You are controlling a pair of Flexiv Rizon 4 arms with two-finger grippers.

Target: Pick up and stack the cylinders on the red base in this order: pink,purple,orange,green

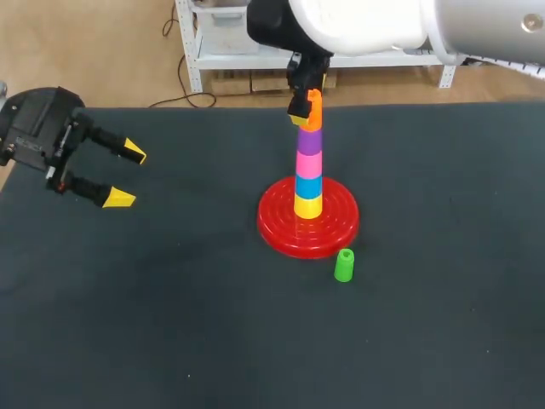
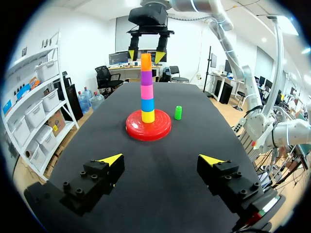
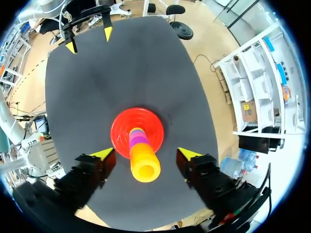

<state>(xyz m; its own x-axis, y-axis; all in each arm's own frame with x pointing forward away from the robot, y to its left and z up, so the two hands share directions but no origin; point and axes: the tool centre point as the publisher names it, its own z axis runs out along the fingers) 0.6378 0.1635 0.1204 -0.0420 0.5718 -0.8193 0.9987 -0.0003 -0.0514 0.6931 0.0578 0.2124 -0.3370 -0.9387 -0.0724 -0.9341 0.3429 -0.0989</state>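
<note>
From above, the red base (image 1: 277,228) sits a little right of the middle of the dark bench (image 1: 170,324). A column rises from its centre: a yellow cylinder (image 1: 308,206) at the bottom, then a blue cylinder (image 1: 308,186), the pink cylinder (image 1: 308,162), the purple cylinder (image 1: 310,139) and the orange cylinder (image 1: 315,109) on top. The green cylinder (image 1: 344,265) stands upright on the bench just beside the base's rim, towards the lower right. My right arm (image 1: 366,21) comes in from the upper right, and my right jaws hang at the top of the column. My left jaws are at the upper left, well apart from everything, spread wide and holding nothing.

In my left wrist view, my own yellow tips (image 2: 112,159) stand far apart over bare bench. The whole column is straight ahead on the base (image 2: 135,131), and the green cylinder (image 2: 178,112) is just beside the base. My right jaws straddle the orange cylinder (image 2: 146,61), with a gap on either side.

In my right wrist view I look straight down the column. The orange cylinder (image 3: 145,165), hollow at its top, lies between my spread fingertips (image 3: 103,154), and neither tip touches it. My right jaws therefore grip nothing. Purple and pink peek out beneath the orange.
</note>
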